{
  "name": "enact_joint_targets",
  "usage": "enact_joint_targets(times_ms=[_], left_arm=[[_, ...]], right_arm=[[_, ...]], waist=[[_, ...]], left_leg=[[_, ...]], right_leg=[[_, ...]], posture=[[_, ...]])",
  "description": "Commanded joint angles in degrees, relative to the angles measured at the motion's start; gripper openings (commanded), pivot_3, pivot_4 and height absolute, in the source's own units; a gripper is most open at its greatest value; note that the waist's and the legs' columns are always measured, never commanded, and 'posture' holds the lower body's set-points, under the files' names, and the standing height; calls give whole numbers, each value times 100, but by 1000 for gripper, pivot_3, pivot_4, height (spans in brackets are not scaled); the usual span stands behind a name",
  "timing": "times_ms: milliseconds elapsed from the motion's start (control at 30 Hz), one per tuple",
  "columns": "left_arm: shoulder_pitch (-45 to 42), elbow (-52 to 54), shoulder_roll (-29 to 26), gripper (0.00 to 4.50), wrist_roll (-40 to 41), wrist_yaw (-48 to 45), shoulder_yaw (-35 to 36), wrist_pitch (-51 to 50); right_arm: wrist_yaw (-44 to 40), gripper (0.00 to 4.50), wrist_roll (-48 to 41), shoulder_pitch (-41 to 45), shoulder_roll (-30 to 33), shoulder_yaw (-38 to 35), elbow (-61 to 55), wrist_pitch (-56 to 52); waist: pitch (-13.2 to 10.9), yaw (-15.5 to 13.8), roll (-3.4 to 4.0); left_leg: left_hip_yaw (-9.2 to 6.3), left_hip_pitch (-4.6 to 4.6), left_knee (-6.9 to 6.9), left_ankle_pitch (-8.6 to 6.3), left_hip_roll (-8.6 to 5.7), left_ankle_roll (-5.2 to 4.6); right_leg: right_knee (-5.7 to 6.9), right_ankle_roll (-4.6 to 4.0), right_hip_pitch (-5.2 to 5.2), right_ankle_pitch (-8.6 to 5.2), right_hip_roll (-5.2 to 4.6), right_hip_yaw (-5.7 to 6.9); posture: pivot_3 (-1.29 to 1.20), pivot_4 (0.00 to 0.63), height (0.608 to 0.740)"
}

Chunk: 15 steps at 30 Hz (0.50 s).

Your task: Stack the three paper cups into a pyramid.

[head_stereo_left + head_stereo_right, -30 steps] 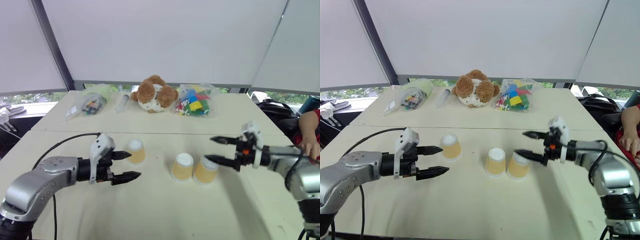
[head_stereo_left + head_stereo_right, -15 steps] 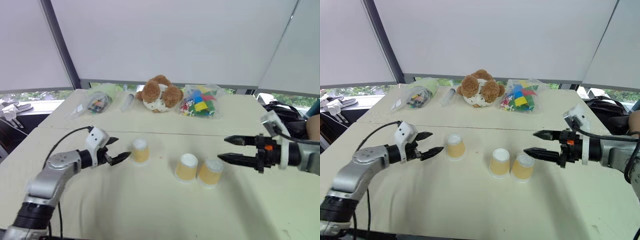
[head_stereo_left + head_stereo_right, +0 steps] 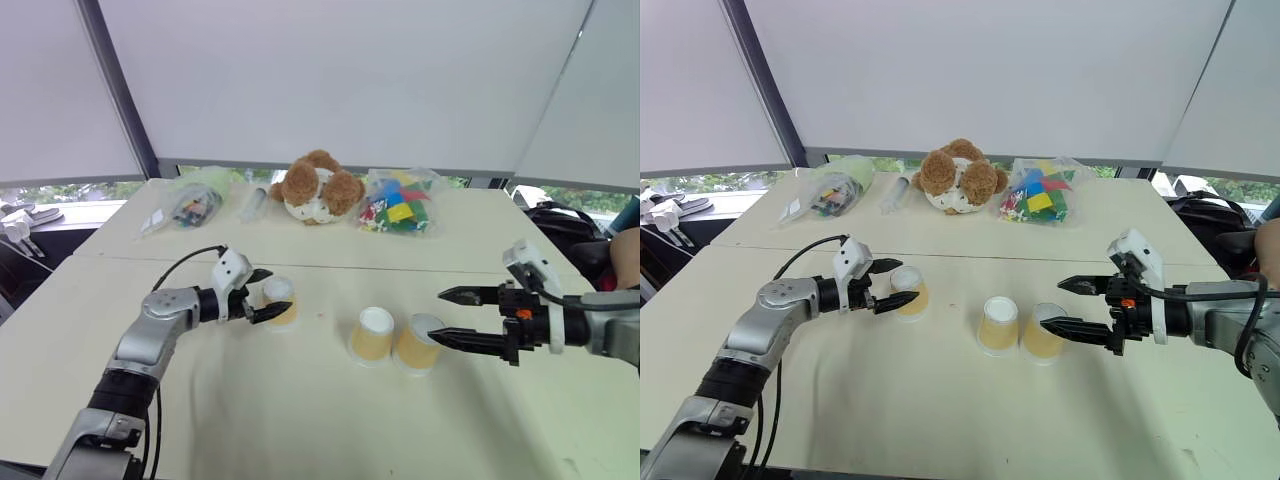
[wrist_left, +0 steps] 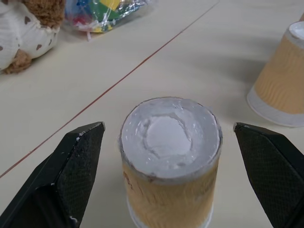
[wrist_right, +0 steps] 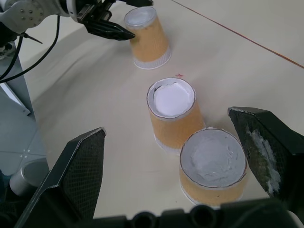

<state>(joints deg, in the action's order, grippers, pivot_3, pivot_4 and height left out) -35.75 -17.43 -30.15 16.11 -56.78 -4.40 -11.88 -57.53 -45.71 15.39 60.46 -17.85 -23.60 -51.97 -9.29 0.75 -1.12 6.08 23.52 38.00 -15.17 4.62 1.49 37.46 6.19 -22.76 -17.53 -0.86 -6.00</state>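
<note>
Three paper cups stood upside down on the tabletop (image 3: pixel 300 400), unstacked. The left cup (image 3: pixel 279 301) sat apart, between the wide-spread fingers of the left end effector (image 3: pixel 262 295), untouched. The middle cup (image 3: pixel 372 333) and right cup (image 3: pixel 419 341) touched; the right end effector (image 3: pixel 446 314), also wide, hung empty just beside them.
</note>
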Motion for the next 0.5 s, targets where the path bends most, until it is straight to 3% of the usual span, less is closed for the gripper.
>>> enact_joint_targets(times_ms=[33,100,200,333,500], left_arm=[[-264,-262,163,4245,-82,-67,11,288],[-317,-367,252,3574,-95,-80,39,366],[-343,-425,291,2180,-125,-123,41,443],[-346,-351,197,2093,-133,-267,27,364],[-845,-22,-393,2093,571,-1120,281,-979]], right_arm=[[22,4499,40,-40,20,-39,-114,139],[54,4500,42,-128,-34,-60,-116,156],[106,4500,55,-297,-85,-108,-153,192],[142,4500,39,-472,-53,-203,-178,220],[122,4500,93,-575,75,-434,-28,231]], waist=[[0,-8,0],[0,-7,-1],[0,-4,-1],[0,-2,-1],[-1,10,-2]], left_leg=[[0,0,0,0,0,0],[-1,1,1,0,0,0],[-2,2,1,0,0,0],[-4,2,1,0,0,0],[-5,3,1,0,3,0]], right_leg=[[0,0,0,0,0,0],[0,0,1,0,0,0],[0,1,0,0,0,0],[1,1,0,1,2,1],[3,1,-2,0,6,1]], posture=[[0,150,740],[0,150,740],[0,150,740],[0,150,740],[0,150,740]])
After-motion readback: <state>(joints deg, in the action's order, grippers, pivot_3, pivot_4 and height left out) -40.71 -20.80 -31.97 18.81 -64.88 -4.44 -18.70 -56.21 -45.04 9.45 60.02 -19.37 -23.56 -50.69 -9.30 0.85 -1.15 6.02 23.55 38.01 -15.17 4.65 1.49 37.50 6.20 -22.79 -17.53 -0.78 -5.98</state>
